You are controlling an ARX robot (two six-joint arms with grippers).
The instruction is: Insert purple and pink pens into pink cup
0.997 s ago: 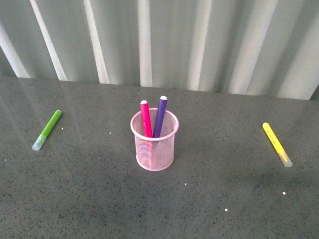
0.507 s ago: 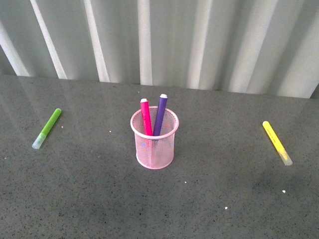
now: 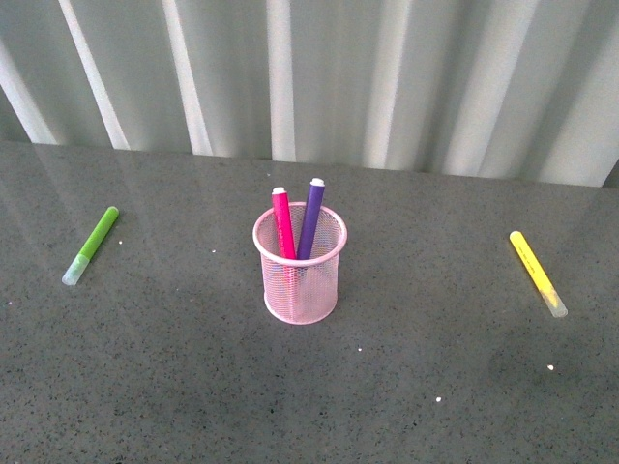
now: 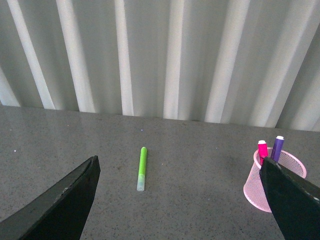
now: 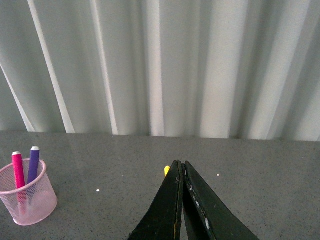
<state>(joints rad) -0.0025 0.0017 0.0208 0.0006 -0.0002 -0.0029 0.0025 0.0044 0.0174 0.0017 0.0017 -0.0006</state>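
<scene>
1. The pink cup (image 3: 301,266) stands upright on the dark grey speckled table (image 3: 174,387), and neither arm shows in the front view.
2. The pink pen (image 3: 283,224) and the purple pen (image 3: 310,219) both stand inside the cup, tops poking above the rim. The pink one sits on the robot's left side, the purple one on its right, and the two lean slightly apart at the top.
3. The left gripper (image 4: 180,200) has its two dark fingers (image 4: 62,202) spread wide with nothing between them. It hangs clear of the table.
4. Seen from the left wrist, the lime green marker (image 4: 142,168) lies flat on the table ahead of the open gap, closer to one finger. The cup (image 4: 274,181) stands partly hidden behind the tip of the other finger, with both pens rising from it.
5. The right gripper (image 5: 181,172) has its fingers (image 5: 167,210) pressed together, pinching nothing.
6. Just past the closed right fingertips, a small end of the yellow marker (image 5: 166,171) peeks out, the rest hidden behind the fingers.
7. In the right wrist view, the cup (image 5: 29,196) stands well off to one side of the closed fingers, pens upright in it.
8. In the front view, the yellow marker (image 3: 538,274) lies flat well to the cup's right and the green marker (image 3: 91,246) well to its left, neither touching the cup.
9. A pale pleated curtain (image 3: 387,77) hangs behind the table.
</scene>
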